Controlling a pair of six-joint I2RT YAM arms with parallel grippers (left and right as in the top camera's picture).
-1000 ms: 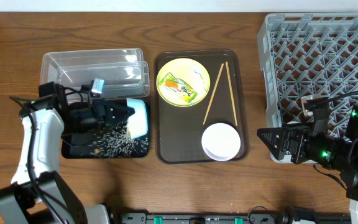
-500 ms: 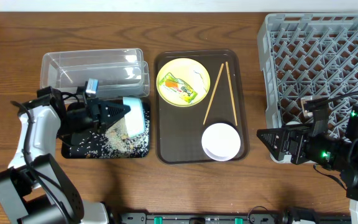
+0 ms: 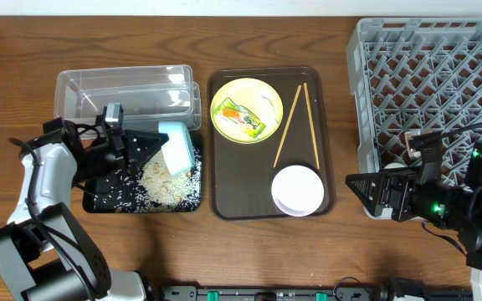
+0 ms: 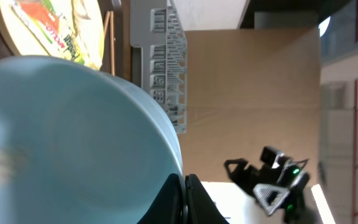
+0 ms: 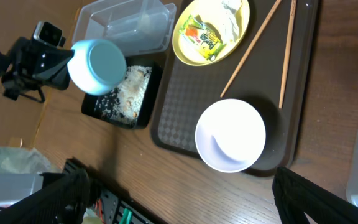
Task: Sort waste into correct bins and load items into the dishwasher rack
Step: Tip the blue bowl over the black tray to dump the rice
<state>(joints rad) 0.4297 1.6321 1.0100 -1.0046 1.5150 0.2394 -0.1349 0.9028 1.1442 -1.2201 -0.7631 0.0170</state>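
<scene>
Black tray (image 3: 99,203) holds rice (image 3: 164,186); yellow plate (image 3: 224,94) apparently holds 1 wrapper (image 3: 243,118).

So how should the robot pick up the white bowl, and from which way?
Best by its rim, I think. The white bowl sits upright and open on the brown tray, so one finger can go inside and one outside the thin wall. Coming from above on its right edge suits the right gripper, which waits on that side, and keeps clear of the chopsticks behind it.

dishwasher rack (image 3: 433,92): cut off right | light-blue bowl (image 4: 67,137): fills lower left of left wrist view (blurred)
</scene>
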